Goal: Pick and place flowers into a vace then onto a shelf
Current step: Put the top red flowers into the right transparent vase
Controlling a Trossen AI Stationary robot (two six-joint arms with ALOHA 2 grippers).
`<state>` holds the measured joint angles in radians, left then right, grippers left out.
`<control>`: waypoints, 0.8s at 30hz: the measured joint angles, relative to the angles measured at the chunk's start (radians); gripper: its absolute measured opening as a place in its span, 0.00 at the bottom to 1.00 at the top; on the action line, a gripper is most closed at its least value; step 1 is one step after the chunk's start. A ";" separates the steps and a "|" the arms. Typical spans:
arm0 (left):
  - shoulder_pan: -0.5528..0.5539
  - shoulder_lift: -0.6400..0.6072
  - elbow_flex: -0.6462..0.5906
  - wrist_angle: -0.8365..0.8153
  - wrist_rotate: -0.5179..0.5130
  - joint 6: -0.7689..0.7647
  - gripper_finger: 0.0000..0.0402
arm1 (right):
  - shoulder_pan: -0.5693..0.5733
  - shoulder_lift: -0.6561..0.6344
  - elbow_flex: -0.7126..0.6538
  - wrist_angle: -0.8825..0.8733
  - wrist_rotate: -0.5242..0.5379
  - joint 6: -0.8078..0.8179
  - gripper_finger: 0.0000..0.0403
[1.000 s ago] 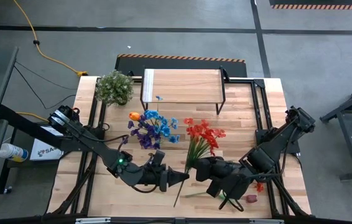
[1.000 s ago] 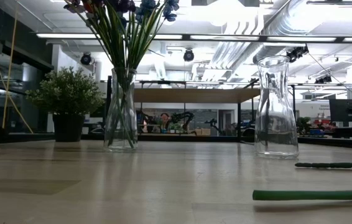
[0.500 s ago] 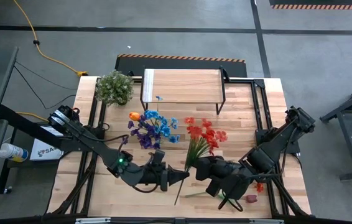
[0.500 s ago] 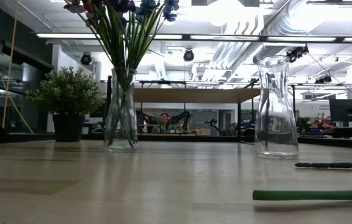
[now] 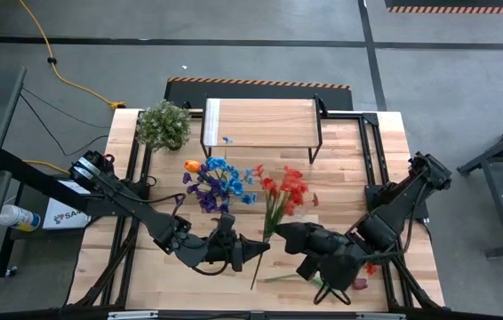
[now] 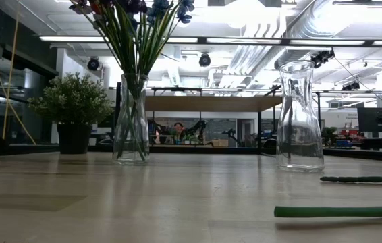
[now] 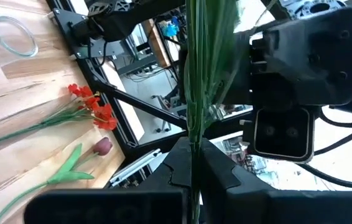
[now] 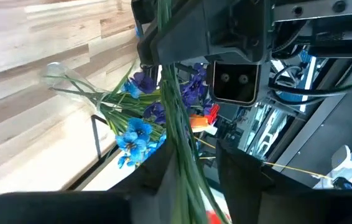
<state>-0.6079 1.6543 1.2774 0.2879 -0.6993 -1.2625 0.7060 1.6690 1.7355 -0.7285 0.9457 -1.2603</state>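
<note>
Above the near middle of the light wooden surface [image 5: 109, 267], the left gripper [image 7: 193, 163] pinches the green stems of a bunch of red artificial flowers [image 5: 284, 188] between its jaws. The right gripper [image 8: 191, 163] sits on the same stems just beside it, its jaws spread slightly apart around them. The low wooden-topped shelf with black legs [image 5: 260, 123] stands at the far edge. A glass vase of blue and purple flowers [image 5: 219, 182] stands between shelf and grippers.
</note>
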 joint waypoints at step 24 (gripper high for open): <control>-0.001 0.001 0.000 0.192 -0.051 0.153 0.11 | 0.110 -0.022 0.000 -0.404 0.095 0.757 0.40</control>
<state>-0.6086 1.6550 1.2770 0.4797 -0.7504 -1.1092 0.8159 1.6471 1.7359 -1.1326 1.0412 -0.5035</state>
